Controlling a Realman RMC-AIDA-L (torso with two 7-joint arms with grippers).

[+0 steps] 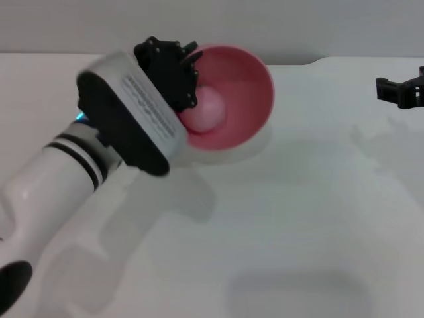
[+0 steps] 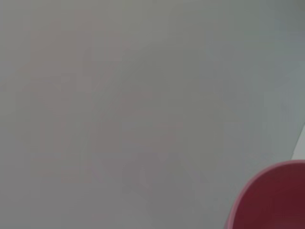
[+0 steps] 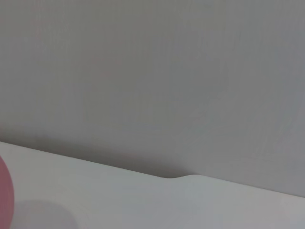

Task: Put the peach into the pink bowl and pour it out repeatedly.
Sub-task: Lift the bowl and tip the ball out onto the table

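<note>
The pink bowl (image 1: 242, 99) sits toward 12 o'clock on the white surface (image 1: 278, 218) in the head view, tipped so that its opening faces the camera and its inner wall shows. The peach (image 1: 205, 109) lies inside it, resting against the lower inner wall toward the bowl's 8 o'clock side, pale pink against the deeper pink plastic.

The left gripper (image 1: 173, 69) is at the bowl's rim at about 10 o'clock, its black body over the edge and partly covering the peach. Its fingers can be made out against the bowl, and they clamp the rim. The white left arm (image 1: 59, 172) runs from 7 o'clock up to the bowl.

The right gripper (image 1: 404, 89) hangs at 2 o'clock near the edge of the head view, well apart from the bowl, above the surface. Only part of its black frame shows, and I cannot tell how its fingers stand.

The left wrist view shows a curved piece of the bowl's rim (image 2: 271, 195) before a plain grey wall (image 2: 119, 95). The right wrist view shows the same wall, the far edge of the surface, and a pink sliver of the bowl (image 3: 4, 193) at the border
</note>
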